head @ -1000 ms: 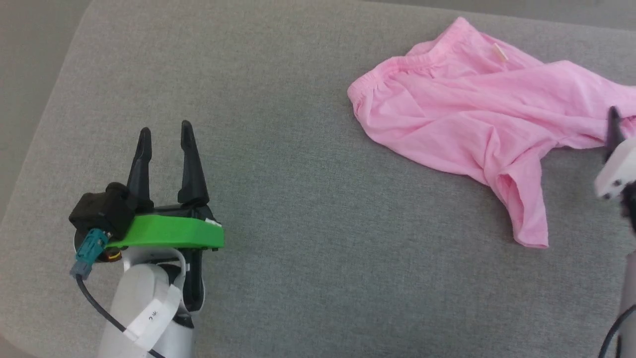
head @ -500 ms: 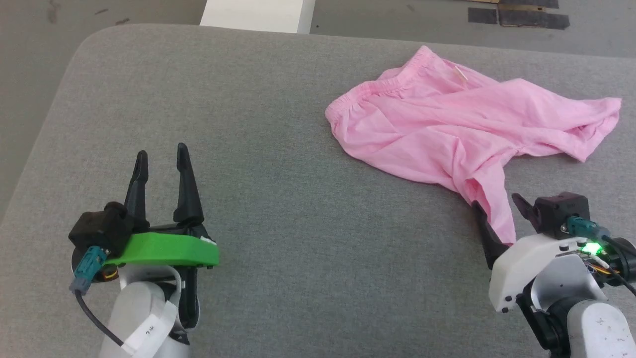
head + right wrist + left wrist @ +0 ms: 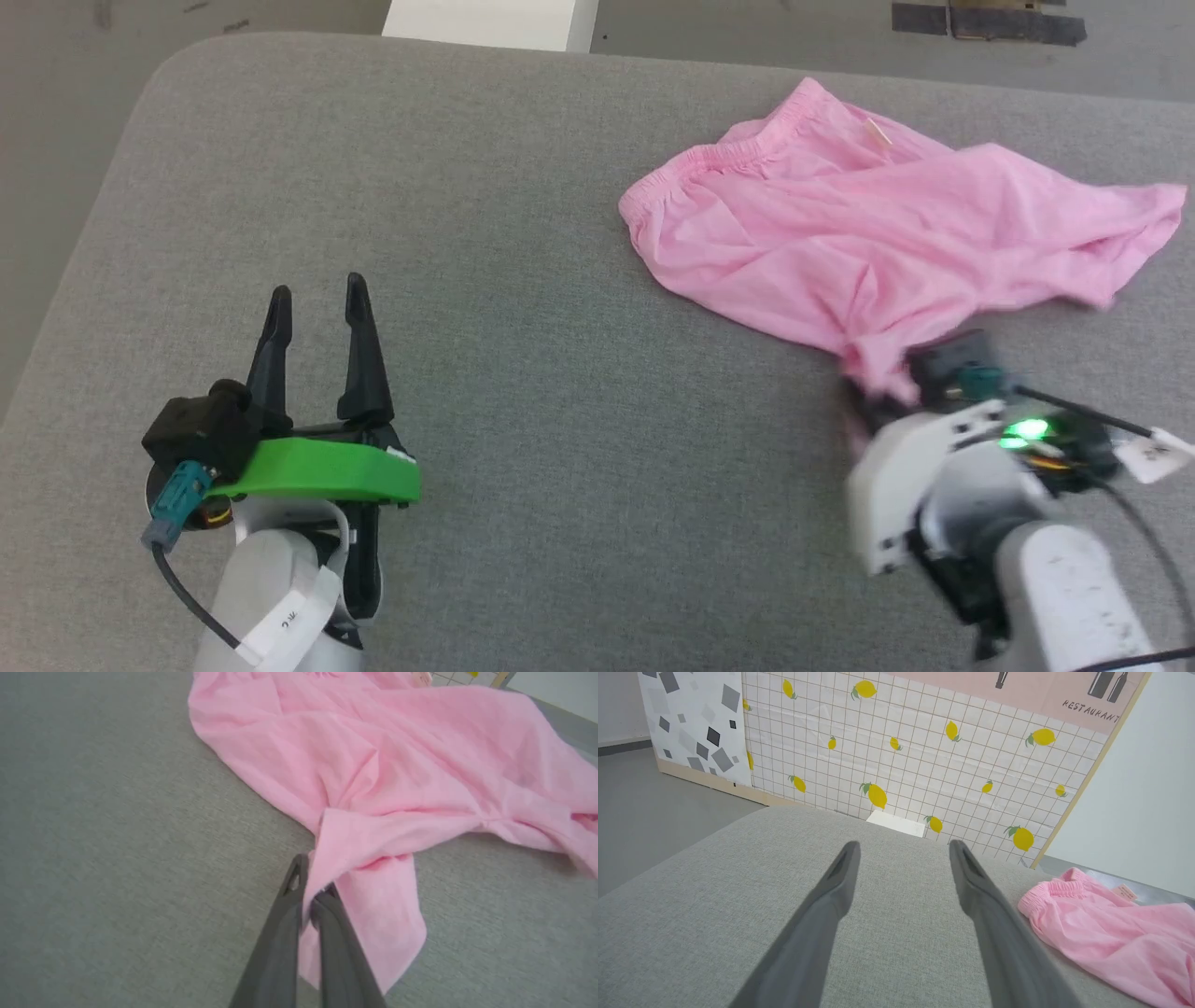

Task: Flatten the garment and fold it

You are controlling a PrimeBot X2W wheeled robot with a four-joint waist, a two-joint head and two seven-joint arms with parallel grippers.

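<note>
Left gripper [image 3: 316, 286], two long dark fingers on a bright green plastic bracket [image 3: 317, 471], sits at the lower left of my head view. Its jaws are spread wide with nothing between them. In the left wrist view those fingers frame only bare cloth.

Under it is a flat grey woven fabric surface [image 3: 523, 308]. Its far left corner is rounded. Its left edge slants down toward the lower left, with smooth grey floor [image 3: 47, 187] beyond. The far edge runs across the top of my head view, and a white rectangular block [image 3: 485, 21] stands just past it. The left wrist view shows a white tiled wall printed with yellow lemons [image 3: 924, 756] behind that block.

A broad bare stretch of surface lies between the left gripper and the clothing, and more open surface runs along my near side.

On the right half, close to the far edge, lies a pair of light pink, thin, wrinkled cotton shorts [image 3: 887, 243]. The gathered elastic waistband [image 3: 695, 166] faces left. A small pale sewn-in label [image 3: 878, 133] shows near the far side. One leg [image 3: 1102, 224] stretches right, its hem near the right border of my head view. I cannot tell how near the surface's own edge is there.

The other leg [image 3: 378, 914] reaches toward me. My right gripper [image 3: 313, 879] is clenched on a fold at its hem, fingers pressed together with pink cloth pinched between them. The arm looks blurred in the head view.
</note>
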